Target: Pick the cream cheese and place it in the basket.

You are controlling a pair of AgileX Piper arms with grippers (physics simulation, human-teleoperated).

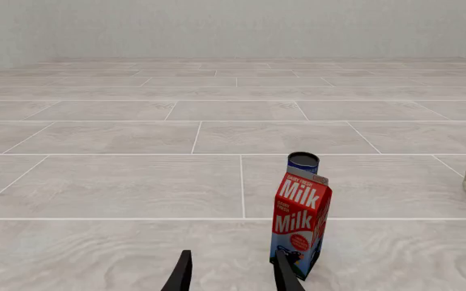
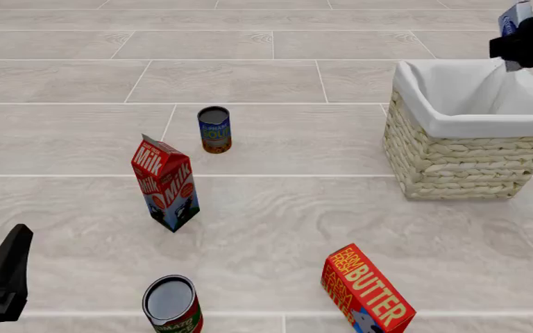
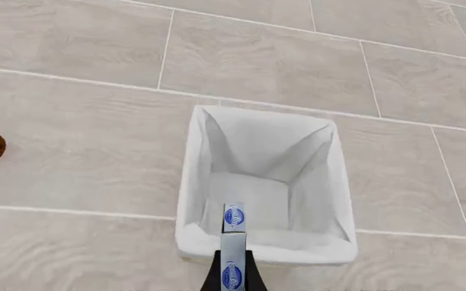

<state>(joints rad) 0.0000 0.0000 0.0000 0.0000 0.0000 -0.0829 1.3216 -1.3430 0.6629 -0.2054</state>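
The basket (image 2: 475,149) stood on the far right of the worktop (image 2: 276,229), upright, its white cloth lining open to the top and nothing visible inside. Next in size, the BUTTER box (image 2: 368,293) lay tilted at the near edge, the milk carton (image 2: 166,182) stood left of centre, one can (image 2: 214,129) sat behind it and a second can (image 2: 172,305) sat at the near edge, all well apart from the basket. The right tool (image 3: 233,276) was raised over the basket, closed on the cream cheese (image 3: 233,242), which was held edge-on between the fingers, its free end over the basket's opening in the right wrist view. The left tool (image 1: 231,273) sat low at the near left corner, well short of the milk carton, fingers moderately apart, holding nothing. Judgement: the cream cheese looked a light, stiff little carton with smooth printed faces, so possibly slippery; gripping across its two broad flat faces, as here, seemed the sound hold. A drop from this height should not harm it, provided it clears the rim first.
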